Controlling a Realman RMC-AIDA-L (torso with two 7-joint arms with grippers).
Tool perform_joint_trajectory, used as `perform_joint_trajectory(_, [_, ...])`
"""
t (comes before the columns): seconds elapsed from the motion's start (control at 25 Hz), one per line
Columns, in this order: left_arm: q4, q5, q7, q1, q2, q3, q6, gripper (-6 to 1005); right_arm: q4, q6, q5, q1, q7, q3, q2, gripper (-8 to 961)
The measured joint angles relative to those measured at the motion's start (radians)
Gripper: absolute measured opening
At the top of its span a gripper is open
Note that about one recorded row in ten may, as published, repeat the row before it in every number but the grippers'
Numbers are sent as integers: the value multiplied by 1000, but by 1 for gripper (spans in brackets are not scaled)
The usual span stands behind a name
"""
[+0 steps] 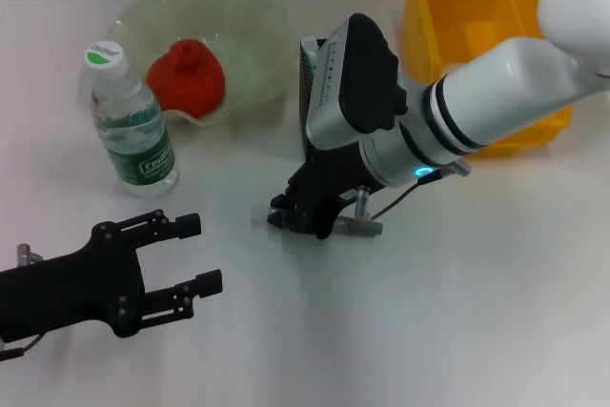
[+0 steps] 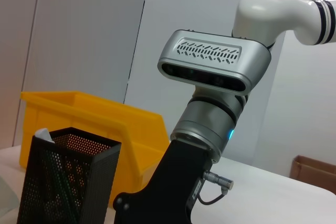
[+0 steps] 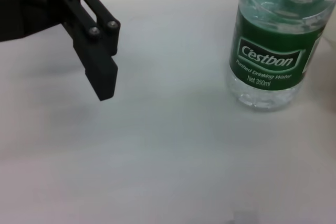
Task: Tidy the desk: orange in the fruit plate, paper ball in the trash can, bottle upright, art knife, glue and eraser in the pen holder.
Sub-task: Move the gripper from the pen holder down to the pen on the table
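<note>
Head view: water bottle (image 1: 132, 123) stands upright near the table's left edge, clear plastic, green label, white cap with a green top. Just behind it, toward the far edge, sits the fruit plate (image 1: 250, 35), pale green glass with a wavy rim; a red-orange fruit-like lump (image 1: 187, 74) lies inside it, looks more red than orange. Black mesh pen holder (image 1: 310, 73) stands right of the plate, mostly hidden behind the right arm's wrist camera; contents cannot be told from here. Yellow bin (image 1: 474, 21) sits at the far right corner of the table (image 1: 429, 331); what is inside does not show. Left gripper (image 1: 198, 254) hovers near the front left edge, fingers spread apart, nothing between them. Right gripper (image 1: 291, 216) is low over the table's middle, just in front of the pen holder; its fingers are nearly closed, most likely gripping something small.

Left wrist view: pen holder (image 2: 65, 179) with a pale strip poking out at one corner, yellow bin (image 2: 94, 121) right behind it, right arm's wrist beside both.

Right wrist view: bottle (image 3: 275, 51) upright, label reads Cestbon, water partway up. Left gripper's finger (image 3: 97, 61) apart from the bottle, holding nothing.
</note>
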Motion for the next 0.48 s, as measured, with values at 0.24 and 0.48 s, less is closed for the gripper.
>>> perform_joint_trajectory(0.24, [0,0,0,0,0,0,2,738,0,0,0,0,0,-1,0,153])
perform_joint_trajectory(0.48, [0,0,0,0,0,0,3,738,1,1,-1,0,0,-2,0,163])
